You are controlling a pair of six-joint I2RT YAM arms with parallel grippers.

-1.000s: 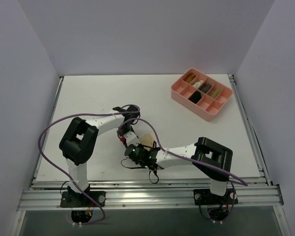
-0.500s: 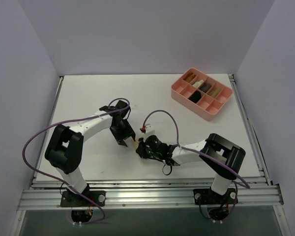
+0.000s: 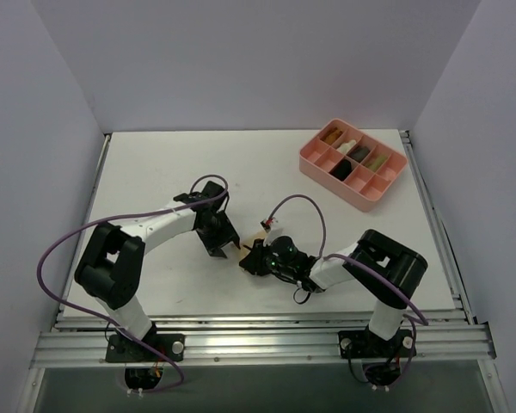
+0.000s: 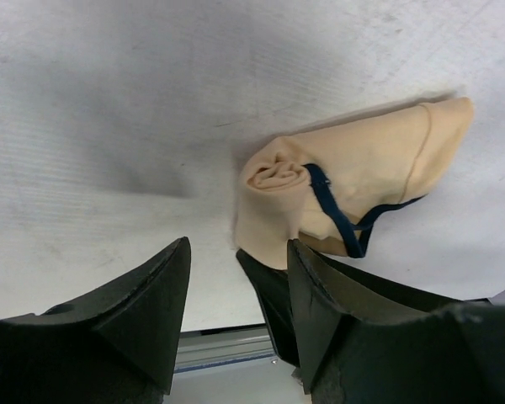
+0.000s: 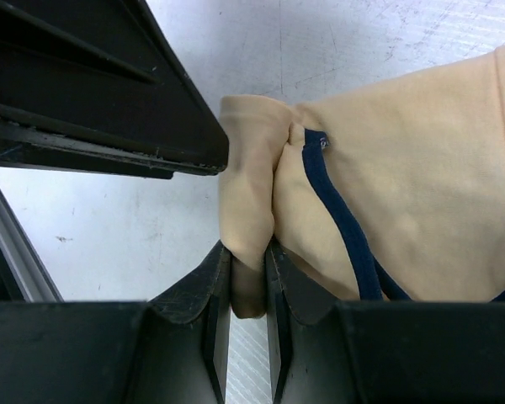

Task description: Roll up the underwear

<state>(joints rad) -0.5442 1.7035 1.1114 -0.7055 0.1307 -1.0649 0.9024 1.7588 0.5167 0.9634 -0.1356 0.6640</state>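
One view, right wrist, shows underwear (image 5: 404, 168) pinched.

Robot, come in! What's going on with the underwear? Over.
Left gripper open, beside the rolled end. Right gripper shut on the underwear, part rolled. Pink tray far off, nothing blocking.

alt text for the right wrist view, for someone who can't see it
The right gripper's black fingers pinch a folded edge of the tan soft cloth underwear with dark blue trim, over a white table. The left gripper's black finger sits at upper left, close beside the cloth.
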